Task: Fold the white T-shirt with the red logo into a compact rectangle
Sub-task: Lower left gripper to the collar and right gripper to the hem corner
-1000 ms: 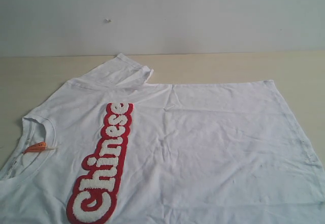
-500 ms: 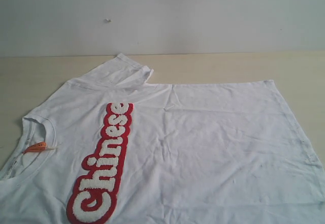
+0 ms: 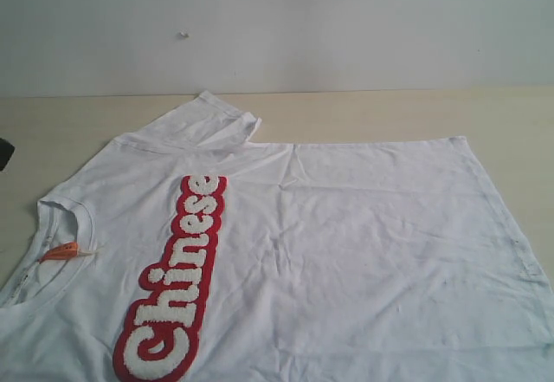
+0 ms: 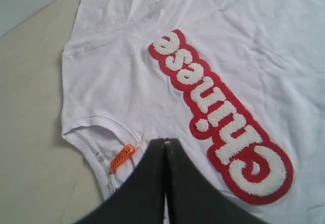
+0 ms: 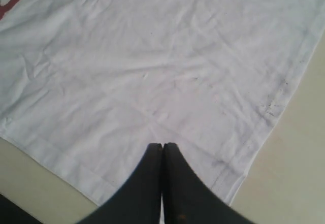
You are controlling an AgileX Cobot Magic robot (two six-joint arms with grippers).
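The white T-shirt (image 3: 346,243) lies spread flat on the table, collar (image 3: 54,226) to the left and hem to the right. The red logo (image 3: 177,278) runs across its chest, face up. An orange neck tag (image 3: 62,251) sits inside the collar. My left gripper (image 4: 165,141) is shut on nothing, above the shirt between the orange tag (image 4: 123,157) and the red logo (image 4: 218,112). My right gripper (image 5: 162,145) is shut and empty, over the shirt's plain fabric (image 5: 152,66) near a hem corner (image 5: 231,196). A dark sliver (image 3: 4,152) shows at the exterior view's left edge.
The far sleeve (image 3: 208,118) lies folded a little toward the back. Bare beige table (image 3: 389,113) runs behind the shirt up to a pale wall (image 3: 277,27). The shirt's near part runs off the bottom of the exterior view.
A dark shape has come into the exterior view at its left edge. The shirt has not moved.
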